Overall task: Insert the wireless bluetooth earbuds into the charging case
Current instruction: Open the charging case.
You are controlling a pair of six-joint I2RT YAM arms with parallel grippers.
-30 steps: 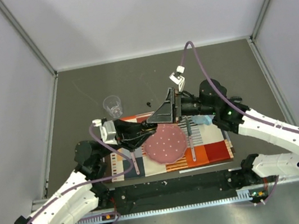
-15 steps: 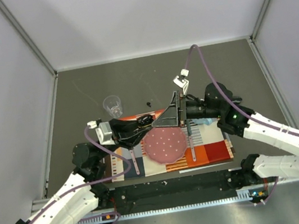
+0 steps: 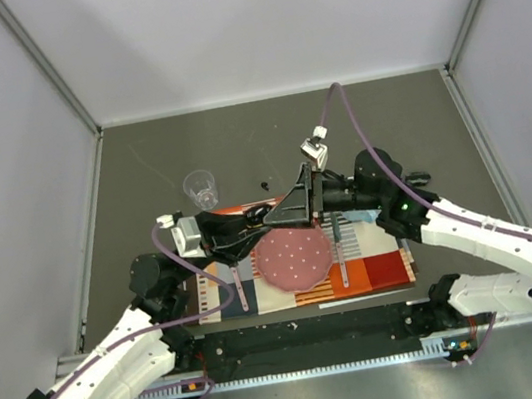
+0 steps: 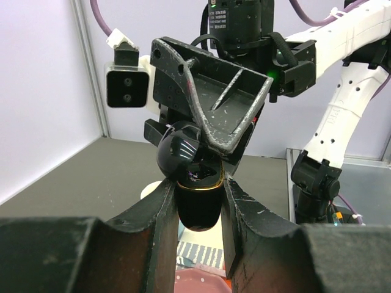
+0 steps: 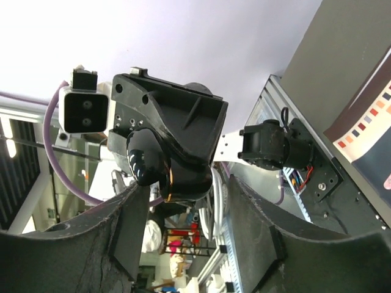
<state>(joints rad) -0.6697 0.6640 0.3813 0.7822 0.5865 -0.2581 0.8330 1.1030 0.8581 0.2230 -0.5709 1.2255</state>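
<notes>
The charging case (image 4: 197,198) is glossy black with a gold rim, and its domed lid (image 4: 177,151) is swung open. My left gripper (image 4: 197,181) is shut on its lower half and holds it above the mat (image 3: 378,268). My right gripper (image 5: 186,183) faces it head-on with its fingers on either side of the case (image 5: 186,177), open, with a gap showing on the right side. In the top view both grippers meet near the case (image 3: 267,216). A tiny black speck (image 3: 263,185) on the table behind may be one of the earbuds. I cannot see inside the case.
A pink dotted plate (image 3: 296,258) lies on the patterned mat, with a pink utensil (image 3: 340,253) to its right and another (image 3: 238,290) to its left. A clear cup (image 3: 200,186) stands behind the left gripper. Grey walls enclose the table.
The right gripper turned slightly at the case and its jaws narrowed around it. The left gripper lifted the case slightly and then held still.
</notes>
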